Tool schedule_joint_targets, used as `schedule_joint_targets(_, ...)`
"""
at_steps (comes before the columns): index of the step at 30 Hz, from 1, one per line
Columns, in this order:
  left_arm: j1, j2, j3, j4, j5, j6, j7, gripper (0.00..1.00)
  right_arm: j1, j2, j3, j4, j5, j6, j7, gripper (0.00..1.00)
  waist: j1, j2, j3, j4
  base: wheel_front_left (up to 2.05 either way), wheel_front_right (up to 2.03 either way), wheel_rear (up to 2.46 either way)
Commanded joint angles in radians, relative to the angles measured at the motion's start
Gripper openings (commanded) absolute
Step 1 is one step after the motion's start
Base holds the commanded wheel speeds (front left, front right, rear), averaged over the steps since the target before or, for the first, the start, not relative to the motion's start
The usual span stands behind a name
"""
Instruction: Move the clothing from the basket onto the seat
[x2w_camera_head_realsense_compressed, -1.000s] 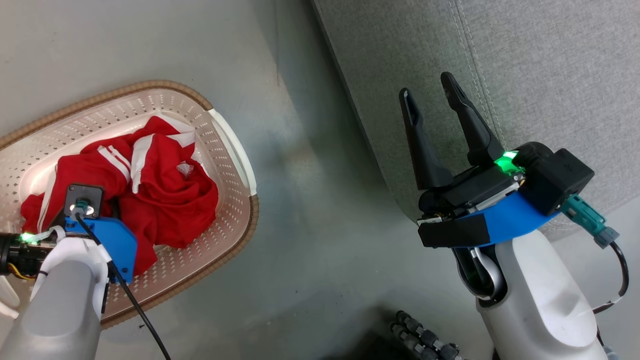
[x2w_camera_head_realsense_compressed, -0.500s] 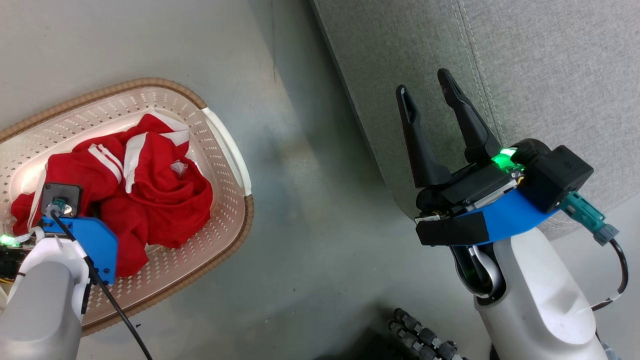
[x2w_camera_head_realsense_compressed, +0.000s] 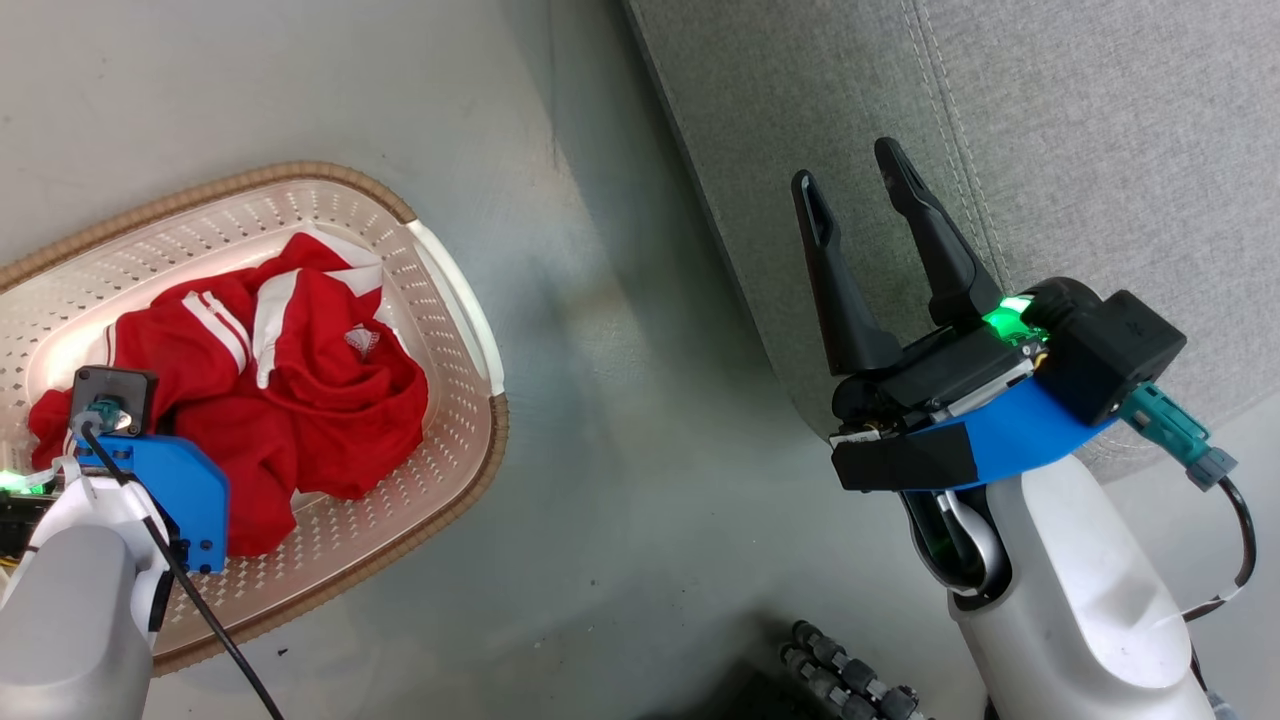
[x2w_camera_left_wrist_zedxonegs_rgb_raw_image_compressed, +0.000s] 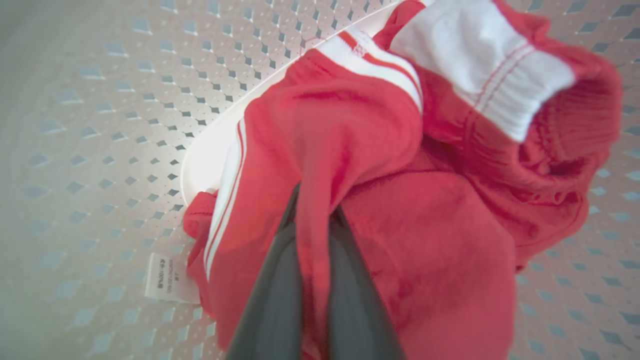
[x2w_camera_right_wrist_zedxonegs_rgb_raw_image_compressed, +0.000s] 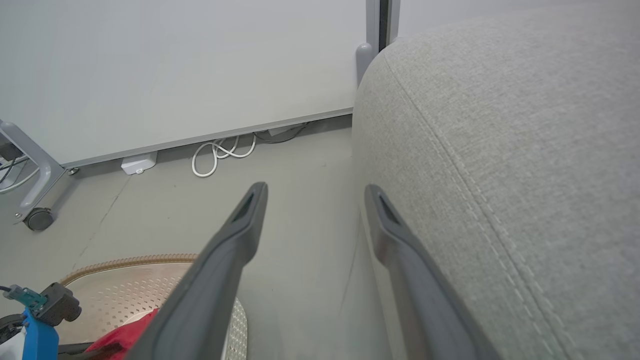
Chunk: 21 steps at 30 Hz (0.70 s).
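Note:
The clothing (x2w_camera_head_realsense_compressed: 290, 390), red with white stripes and trim, lies crumpled in the cream perforated basket (x2w_camera_head_realsense_compressed: 445, 300) on the floor at the left. My left arm reaches down into the basket, its fingers hidden under the blue wrist mount. In the left wrist view my left gripper (x2w_camera_left_wrist_zedxonegs_rgb_raw_image_compressed: 315, 205) is shut on a fold of the red clothing (x2w_camera_left_wrist_zedxonegs_rgb_raw_image_compressed: 425, 215), inside the basket. My right gripper (x2w_camera_head_realsense_compressed: 852, 168) hangs open and holds nothing, beside the edge of the grey seat (x2w_camera_head_realsense_compressed: 1050, 130). The right wrist view shows the right gripper (x2w_camera_right_wrist_zedxonegs_rgb_raw_image_compressed: 315, 189) next to the seat (x2w_camera_right_wrist_zedxonegs_rgb_raw_image_compressed: 525, 175).
Grey floor separates the basket and the seat. A white care label (x2w_camera_left_wrist_zedxonegs_rgb_raw_image_compressed: 167, 277) hangs from the clothing. By the far wall lie a coiled white cable (x2w_camera_right_wrist_zedxonegs_rgb_raw_image_compressed: 220, 155) and a castor wheel (x2w_camera_right_wrist_zedxonegs_rgb_raw_image_compressed: 37, 219). A black ribbed hose (x2w_camera_head_realsense_compressed: 850, 680) sits near my base.
My left gripper has shut on a fold of the clothing, and its wrist has shifted left over the basket. The right arm has held still, open.

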<state>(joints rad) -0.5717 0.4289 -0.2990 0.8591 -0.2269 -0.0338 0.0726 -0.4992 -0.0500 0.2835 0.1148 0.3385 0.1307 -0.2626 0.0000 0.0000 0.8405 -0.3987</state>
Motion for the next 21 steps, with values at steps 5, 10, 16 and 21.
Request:
schedule_joint_targets(5,0.0,0.012,-0.002,0.01,-0.013,-0.012,-0.012,0.0,-0.017,-0.001,-0.003,0.003,-0.004,0.0,-0.003,1.0,0.0,0.0,-0.006,0.002,0.0,0.0,0.0)
schedule_joint_targets(10,-0.008,0.004,-0.008,0.022,-0.027,-0.027,-0.025,0.0,-0.016,-0.001,-0.007,0.007,-0.011,0.0,-0.003,1.0,0.0,0.0,-0.016,0.007,0.0,0.0,0.0)
schedule_joint_targets(16,-0.015,-0.031,-0.015,0.042,-0.058,-0.057,-0.071,0.0,-0.006,-0.001,-0.014,0.02,-0.029,0.0,-0.003,1.0,0.0,0.0,-0.064,0.029,0.0,0.0,0.0)
schedule_joint_targets(21,-0.008,-0.08,-0.038,0.074,-0.088,-0.082,-0.118,0.0,0.021,-0.001,-0.028,0.04,-0.06,0.0,-0.003,1.0,0.0,0.0,-0.146,0.064,0.0,0.0,0.0)
